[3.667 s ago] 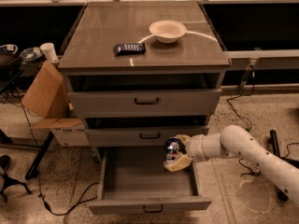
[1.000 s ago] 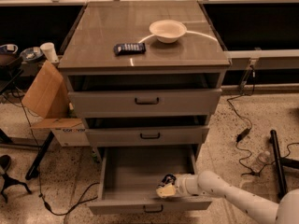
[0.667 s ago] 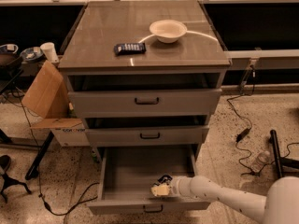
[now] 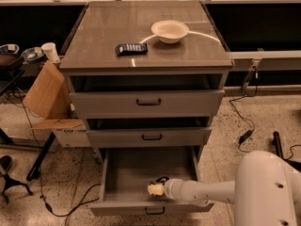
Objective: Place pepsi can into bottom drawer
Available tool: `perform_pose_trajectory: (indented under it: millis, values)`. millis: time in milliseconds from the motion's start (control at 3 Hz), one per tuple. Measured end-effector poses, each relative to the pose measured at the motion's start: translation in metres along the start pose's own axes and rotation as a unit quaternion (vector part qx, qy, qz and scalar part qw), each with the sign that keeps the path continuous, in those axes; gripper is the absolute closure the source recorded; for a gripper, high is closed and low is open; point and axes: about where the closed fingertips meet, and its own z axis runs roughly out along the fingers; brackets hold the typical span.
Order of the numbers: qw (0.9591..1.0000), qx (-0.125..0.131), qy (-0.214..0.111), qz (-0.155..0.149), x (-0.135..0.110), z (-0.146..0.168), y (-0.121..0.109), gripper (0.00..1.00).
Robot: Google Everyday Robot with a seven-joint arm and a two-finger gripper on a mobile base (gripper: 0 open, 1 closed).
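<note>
The bottom drawer (image 4: 127, 173) of the grey cabinet is pulled open, with a plain grey inside. My gripper (image 4: 155, 189) is down inside it near the front wall, at the middle. My white arm (image 4: 202, 191) reaches in from the right. A small dark piece that looks like the pepsi can (image 4: 162, 179) shows just behind the gripper's tip, low over the drawer floor. Most of the can is hidden by the gripper.
The two upper drawers (image 4: 148, 101) are slightly open. On the cabinet top lie a white bowl (image 4: 170, 30) and a dark snack packet (image 4: 131, 48). A cardboard box (image 4: 44, 91) leans at the left. Cables (image 4: 242, 121) run over the floor at the right.
The gripper has gone from beside the middle drawer down into the bottom drawer with the can. Over the last second it has slid a little to the left along the drawer's front.
</note>
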Motion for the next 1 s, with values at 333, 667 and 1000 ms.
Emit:
perform_pose_trajectory:
  millis: [333, 667, 1000]
  values:
    - [0.9995, 0.026, -0.017, 0.012, -0.0038, 0.009, -0.0054, 0.71]
    - [0.9987, 0.038, -0.028, 0.018, -0.0054, 0.0128, -0.0091, 0.48]
    - [0.9983, 0.041, -0.034, 0.022, -0.0058, 0.0139, -0.0114, 0.24]
